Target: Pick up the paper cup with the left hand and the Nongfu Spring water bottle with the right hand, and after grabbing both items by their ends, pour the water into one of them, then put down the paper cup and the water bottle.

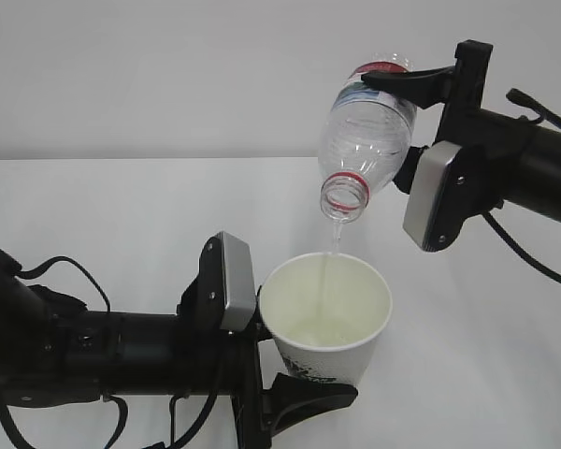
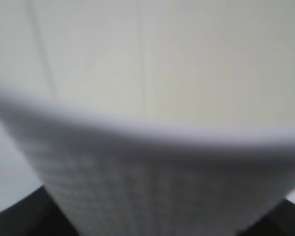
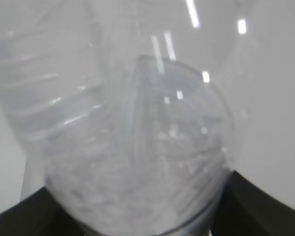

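The white paper cup (image 1: 326,316) stands upright above the table, with my left gripper (image 1: 304,379) shut on its lower part. The Nongfu Spring water bottle (image 1: 367,131) hangs above it, tipped neck down and uncapped, its clear mouth lowest. My right gripper (image 1: 407,122) is shut on the bottle near its base end. A thin stream of water (image 1: 333,245) falls from the mouth into the cup. In the left wrist view the blurred cup (image 2: 152,98) fills the frame. In the right wrist view the clear bottle (image 3: 137,147) sits between dark fingers (image 3: 265,206).
A white table (image 1: 122,206) runs under both arms, with a plain pale wall behind it. Black cables (image 1: 533,257) trail from the right arm and more loop from the left arm at the lower left.
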`<action>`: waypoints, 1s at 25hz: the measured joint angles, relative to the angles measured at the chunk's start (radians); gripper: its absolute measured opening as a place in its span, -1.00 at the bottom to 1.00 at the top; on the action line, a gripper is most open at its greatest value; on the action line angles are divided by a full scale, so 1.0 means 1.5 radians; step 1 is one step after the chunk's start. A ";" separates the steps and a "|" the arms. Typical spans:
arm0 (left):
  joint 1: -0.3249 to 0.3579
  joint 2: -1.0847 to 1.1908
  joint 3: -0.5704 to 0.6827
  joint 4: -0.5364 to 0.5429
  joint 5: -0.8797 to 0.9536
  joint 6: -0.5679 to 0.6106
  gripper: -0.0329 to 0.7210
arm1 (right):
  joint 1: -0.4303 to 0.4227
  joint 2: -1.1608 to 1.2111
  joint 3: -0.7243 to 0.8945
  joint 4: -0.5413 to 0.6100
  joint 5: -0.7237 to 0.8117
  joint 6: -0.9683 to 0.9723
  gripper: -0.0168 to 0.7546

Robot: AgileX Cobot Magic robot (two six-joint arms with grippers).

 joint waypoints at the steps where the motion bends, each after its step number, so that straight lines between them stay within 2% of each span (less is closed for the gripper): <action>1: 0.000 0.000 0.000 0.000 0.000 0.000 0.54 | 0.000 0.000 0.000 0.000 0.000 0.000 0.28; 25: 0.000 0.000 0.000 0.000 0.005 0.000 0.54 | 0.000 0.000 0.000 0.000 0.000 0.000 0.28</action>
